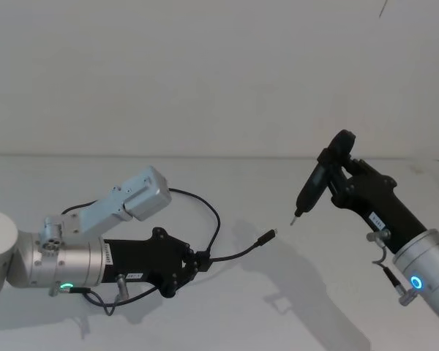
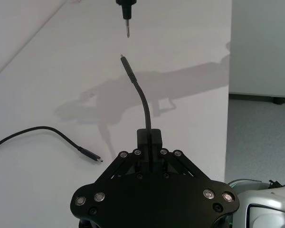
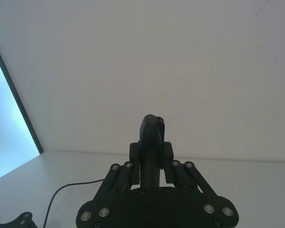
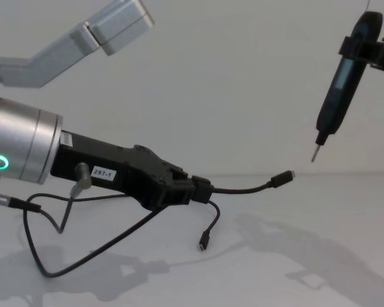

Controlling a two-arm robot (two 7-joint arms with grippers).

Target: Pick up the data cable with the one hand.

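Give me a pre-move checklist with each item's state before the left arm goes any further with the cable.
1. Left gripper shut on the data cable: ok.
2. Held end off the table, plug pointing out in the air: ok.
3. Other plug hangs below the gripper; whether it touches the table: cannot tell.
4. Right gripper shut on the screwdriver, apart from the cable: ok.
5. Gap between screwdriver tip and held plug: ok, but narrow.
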